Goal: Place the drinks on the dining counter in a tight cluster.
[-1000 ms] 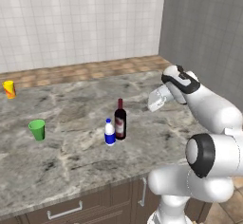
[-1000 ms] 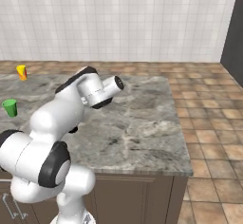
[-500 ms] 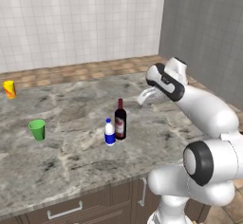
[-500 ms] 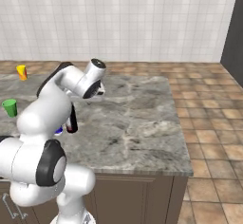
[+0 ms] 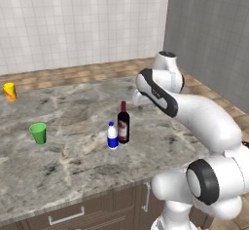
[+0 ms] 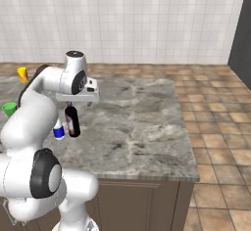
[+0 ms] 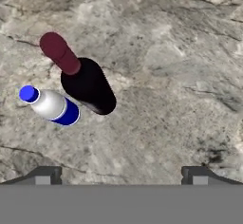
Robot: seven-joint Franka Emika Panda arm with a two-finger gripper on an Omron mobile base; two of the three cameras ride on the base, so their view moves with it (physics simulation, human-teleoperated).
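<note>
On the grey-brown marbled stone dining counter (image 5: 73, 151), the small white bottle with blue label and cap (image 5: 113, 136) stands upright just beside the taller dark wine bottle with red-white label (image 5: 123, 123). Past them the two-finger gripper (image 7: 121, 174) hangs above bare stone, fingers wide apart, holding nothing. Farther left stand a green cup (image 5: 38, 132) and, beyond it, a yellow-orange cup (image 5: 9, 91).

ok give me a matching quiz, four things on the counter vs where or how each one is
Things:
1. wine bottle
2. white bottle
3. green cup
4. gripper

Descriptions:
A. open, holding nothing, above the counter
B. alone, toward the counter's left end
C. upright, dark, red cap
D. small, blue cap, right beside the wine bottle

Pairs: 1-C, 2-D, 3-B, 4-A
</note>
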